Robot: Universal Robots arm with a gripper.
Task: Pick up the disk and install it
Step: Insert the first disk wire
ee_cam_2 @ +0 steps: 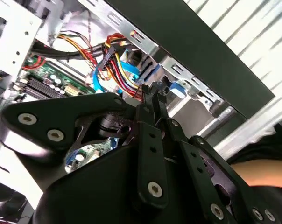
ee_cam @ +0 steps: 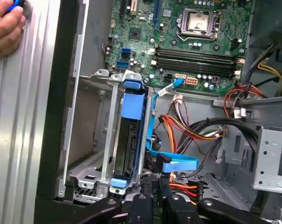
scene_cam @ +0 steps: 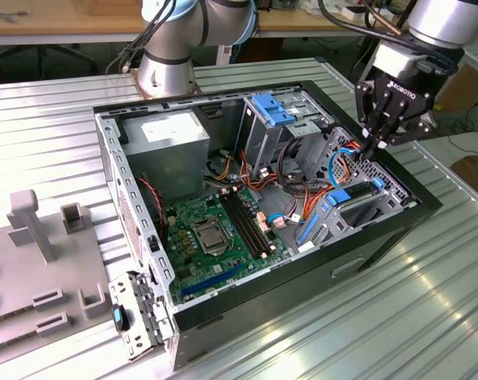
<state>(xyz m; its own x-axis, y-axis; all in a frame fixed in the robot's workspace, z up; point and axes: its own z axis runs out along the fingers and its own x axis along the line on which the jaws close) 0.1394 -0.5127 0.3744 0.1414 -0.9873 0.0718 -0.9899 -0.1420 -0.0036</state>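
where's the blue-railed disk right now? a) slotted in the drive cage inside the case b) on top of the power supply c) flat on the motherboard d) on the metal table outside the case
a: in the first wrist view the disk stands on edge in the drive cage inside the case, with the gripper close beside it.

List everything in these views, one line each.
computer case: one, black, open, on the table
table: one, silver, ribbed, under the case
motherboard: one, green, case floor
power supply: one, grey, in a case corner
disk: one, dark with blue rails, on edge in the case's bay
flat cable: one, blue, beside the disk
fixture: one, grey, exterior view's left
hand: one, over the table outside the case
robot arms: two, silver, exterior view's top
tool: one, black, shut, above cables near the disk
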